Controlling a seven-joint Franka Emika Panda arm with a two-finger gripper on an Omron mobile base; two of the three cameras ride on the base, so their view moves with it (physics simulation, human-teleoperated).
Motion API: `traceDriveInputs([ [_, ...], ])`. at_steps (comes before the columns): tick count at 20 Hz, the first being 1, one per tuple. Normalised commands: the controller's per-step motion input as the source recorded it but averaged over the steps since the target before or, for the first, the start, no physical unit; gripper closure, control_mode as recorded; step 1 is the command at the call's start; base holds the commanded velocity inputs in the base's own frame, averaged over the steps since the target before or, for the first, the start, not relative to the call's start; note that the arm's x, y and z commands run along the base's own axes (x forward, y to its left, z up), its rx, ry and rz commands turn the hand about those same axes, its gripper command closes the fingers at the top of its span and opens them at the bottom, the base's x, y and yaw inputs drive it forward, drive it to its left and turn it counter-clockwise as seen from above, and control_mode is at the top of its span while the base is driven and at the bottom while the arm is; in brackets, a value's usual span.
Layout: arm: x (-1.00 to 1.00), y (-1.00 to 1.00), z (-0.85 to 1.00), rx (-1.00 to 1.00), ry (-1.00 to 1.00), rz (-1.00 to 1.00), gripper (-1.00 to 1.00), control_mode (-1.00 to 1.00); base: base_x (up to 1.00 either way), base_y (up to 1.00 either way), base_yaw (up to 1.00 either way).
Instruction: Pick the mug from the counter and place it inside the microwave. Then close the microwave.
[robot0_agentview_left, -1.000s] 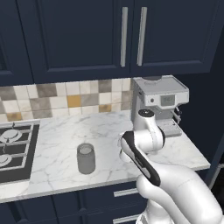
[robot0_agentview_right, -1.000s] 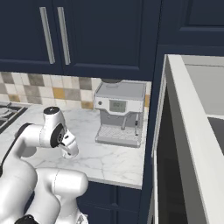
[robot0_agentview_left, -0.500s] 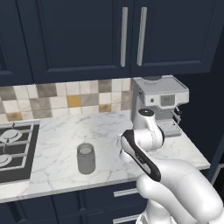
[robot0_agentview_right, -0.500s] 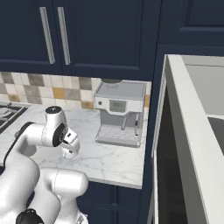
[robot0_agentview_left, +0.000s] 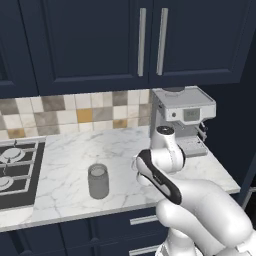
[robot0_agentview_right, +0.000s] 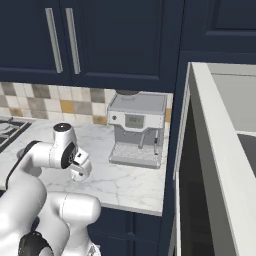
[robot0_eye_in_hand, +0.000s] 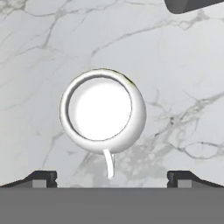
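Seen from the left base view, the white arm bent low over the white, grey-veined marble counter (robot0_agentview_left: 65, 155), between a grey translucent jar (robot0_agentview_left: 98, 181) and a silver coffee machine (robot0_agentview_left: 181, 116). From the right base view, the two-finger gripper (robot0_agentview_right: 81, 172) pointed down at the slab, just left of that machine. Through the hand view, the small, squat white mug (robot0_eye_in_hand: 103, 114) stood upright on the marble, directly below and centred between the wide-open, empty jaws, its round mouth facing up and its thin handle pointing toward the bottom edge.
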Motion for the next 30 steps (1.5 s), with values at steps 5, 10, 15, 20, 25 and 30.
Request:
traceDriveInputs([
  [5, 0.06, 0.08, -0.11, 0.0, 0.0, 0.0, -1.0, -1.0, 0.0, 0.0, 0.0],
  [10, 0.0, 0.03, -0.08, 0.0, 0.0, 0.0, -1.0, -1.0, 0.0, 0.0, 0.0],
  [15, 0.0, 0.0, -0.17, 0.0, 0.02, 0.0, -1.0, -1.0, 0.0, 0.0, 0.0],
  [20, 0.0, 0.0, -0.13, 0.0, 0.01, 0.0, -1.0, -1.0, 0.0, 0.0, 0.0],
  [25, 0.0, 0.0, -0.14, 0.0, 0.01, 0.0, -1.0, -1.0, 0.0, 0.0, 0.0],
  [30, 0.0, -0.05, -0.14, 0.0, 0.02, 0.0, -1.0, -1.0, 0.0, 0.0, 0.0],
])
